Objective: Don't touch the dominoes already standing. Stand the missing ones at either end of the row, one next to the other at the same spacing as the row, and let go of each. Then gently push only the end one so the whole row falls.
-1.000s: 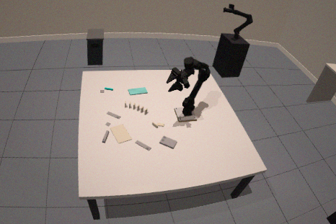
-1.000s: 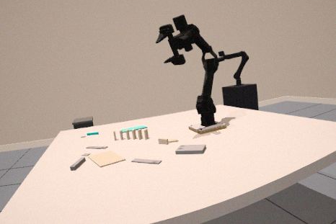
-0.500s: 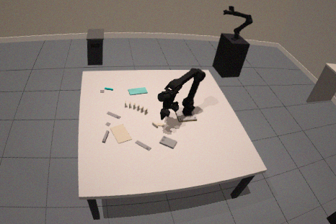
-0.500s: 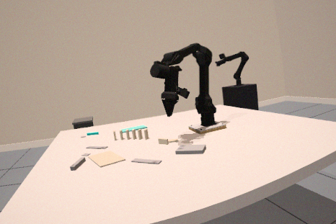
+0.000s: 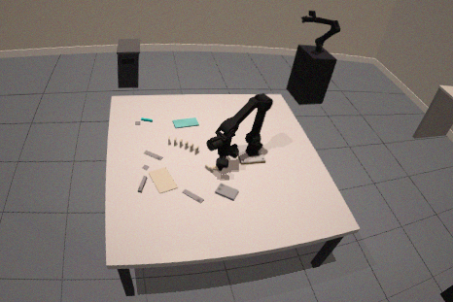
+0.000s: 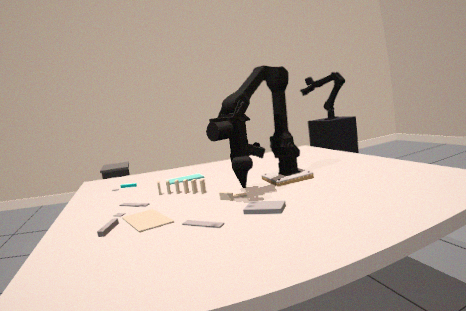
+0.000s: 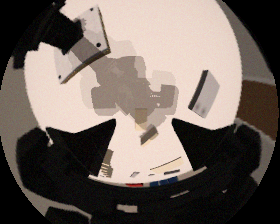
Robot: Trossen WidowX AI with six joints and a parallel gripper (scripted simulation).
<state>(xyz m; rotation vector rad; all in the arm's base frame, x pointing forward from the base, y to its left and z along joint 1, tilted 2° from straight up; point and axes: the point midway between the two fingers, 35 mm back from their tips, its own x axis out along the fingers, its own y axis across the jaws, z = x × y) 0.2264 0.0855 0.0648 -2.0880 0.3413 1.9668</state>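
Row of dominoes [image 5: 184, 145] – six small beige-grey blocks, all upright, evenly spaced, in a short straight line near mid-tabletop [image 5: 272, 211]. In the exterior view they stand side by side w/ narrow gaps between them. Two loose dominoes [image 6: 226, 196] – pale beige, lying flat on the tabletop, off the row's right end and apart from it, just beside the down-pointing tool [image 6: 244, 182]. Tool is spread wide w/ nothing in it, not touching the flat dominoes.
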